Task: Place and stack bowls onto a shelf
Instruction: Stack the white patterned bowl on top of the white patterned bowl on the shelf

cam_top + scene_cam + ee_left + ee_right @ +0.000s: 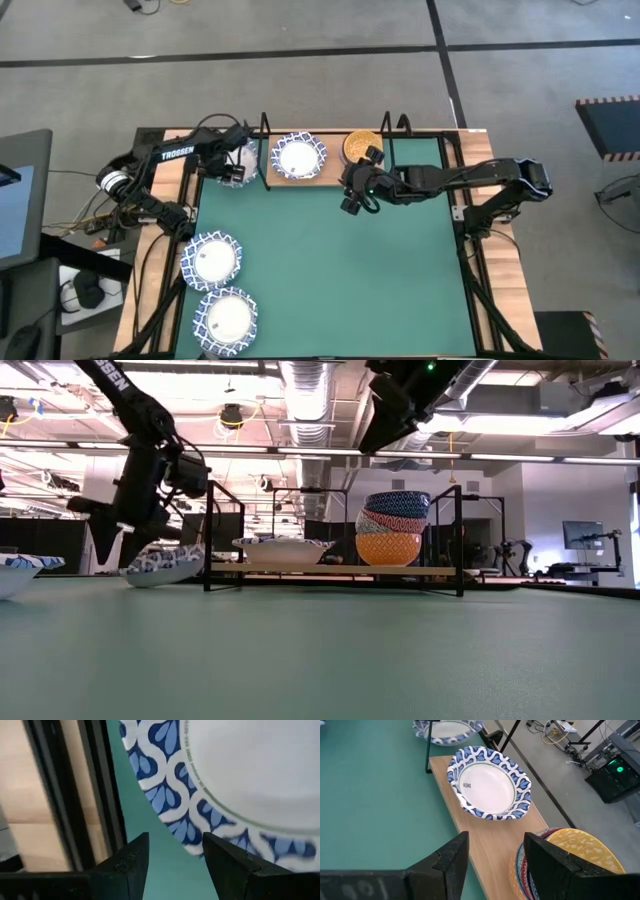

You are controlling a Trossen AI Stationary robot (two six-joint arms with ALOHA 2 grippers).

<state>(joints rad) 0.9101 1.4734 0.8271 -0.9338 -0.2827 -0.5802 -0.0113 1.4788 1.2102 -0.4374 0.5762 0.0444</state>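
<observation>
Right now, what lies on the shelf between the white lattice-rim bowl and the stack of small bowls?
Nothing: in the right wrist view, bare wood of the shelf separates the white bowl from the stack.

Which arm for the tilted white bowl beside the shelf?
Left. Its open gripper is already at the tilted bowl just off the shelf's left end. The right gripper, open and empty, hovers in front of the small-bowl stack, farther away.
</observation>
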